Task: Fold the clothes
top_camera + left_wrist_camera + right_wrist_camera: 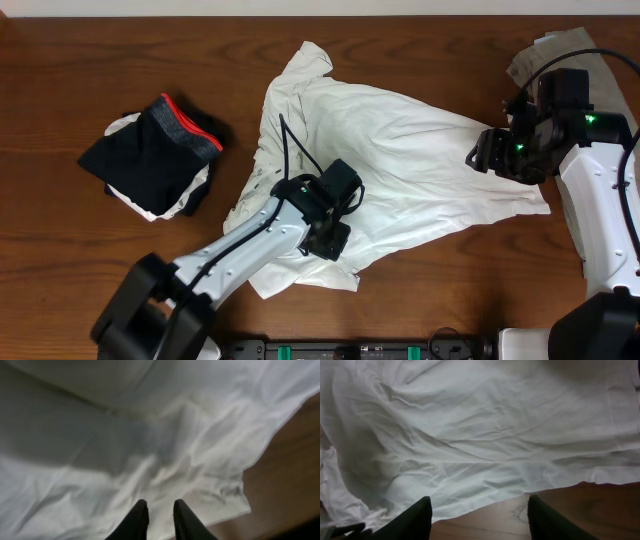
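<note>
Left pincer's tapered black fingers nearly meet over rumpled T-shirt.

a dark brown wooden table — visible grain, with a black rail along its near edge.

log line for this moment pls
stage: white T-shirt spread, unfolded | left gripper: jaws nearly together over shirt's near edge, grip unclear | right gripper: open over shirt's right edge | black garment: apart from shirt
</note>
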Tool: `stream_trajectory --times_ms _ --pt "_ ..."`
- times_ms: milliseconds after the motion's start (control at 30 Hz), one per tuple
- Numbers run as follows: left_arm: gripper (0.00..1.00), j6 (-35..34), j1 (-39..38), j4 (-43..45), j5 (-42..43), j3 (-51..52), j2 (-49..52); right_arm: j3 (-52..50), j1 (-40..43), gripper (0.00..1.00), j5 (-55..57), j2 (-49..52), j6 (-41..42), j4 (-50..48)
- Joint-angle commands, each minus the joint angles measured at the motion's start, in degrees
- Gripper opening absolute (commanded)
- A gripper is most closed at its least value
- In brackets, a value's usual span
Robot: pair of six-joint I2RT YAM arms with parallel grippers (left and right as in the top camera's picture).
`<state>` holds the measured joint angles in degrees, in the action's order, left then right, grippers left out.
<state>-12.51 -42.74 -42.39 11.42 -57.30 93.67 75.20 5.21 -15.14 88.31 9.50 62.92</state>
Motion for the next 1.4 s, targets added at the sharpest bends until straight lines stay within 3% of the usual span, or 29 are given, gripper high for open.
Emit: stream_trajectory --times_ms 0,67,333,567,700,833,1000,1100,1367 --pt "0.19 -2.01 0.24 2.60 -0.48 0.09 2.71 -0.24 -0.35 0.60 0.35 -0.63 -0.52 -0.17" --pt "0.13 -2.01 0.24 5.22 -0.50 0.09 5.27 -0.24 -0.35 0.59 0.39 -0.63 -0.55 -0.17" --pt "0.09 -1.95 3.41 12.85 -5.09 0.07 15.15 -0.24 -0.35 0.59 2.97 -0.63 -0.52 -0.13" --pt "0.08 -0.02 15.34 24.39 -7.80 -2.86 17.51 -0.24 -0.35 0.59 3.13 -0.63 0.33 -1.27" --pt "0.08 1.90 22.38 24.44 -1.49 -9.60 17.51 -0.24 -0.35 0.59 3.15 -0.63 0.35 -1.66" --pt "0.10 3.06 26.53 17.35 5.40 -18.25 17.40 -0.28 -0.35 0.64 3.58 -0.63 0.70 -1.66" --pt "0.17 8.22 27.12 3.80 6.03 -25.86 16.06 -2.03 -0.35 0.68 5.46 -0.55 3.72 -1.68" --pt "0.26 9.40 26.93 -2.32 5.95 -26.84 14.21 -5.46 -0.37 0.70 4.28 -0.52 3.98 -1.84" --pt "0.27 11.52 23.26 -14.69 5.95 -26.69 11.91 -18.64 -0.31 0.67 4.15 -0.52 9.70 -6.91"
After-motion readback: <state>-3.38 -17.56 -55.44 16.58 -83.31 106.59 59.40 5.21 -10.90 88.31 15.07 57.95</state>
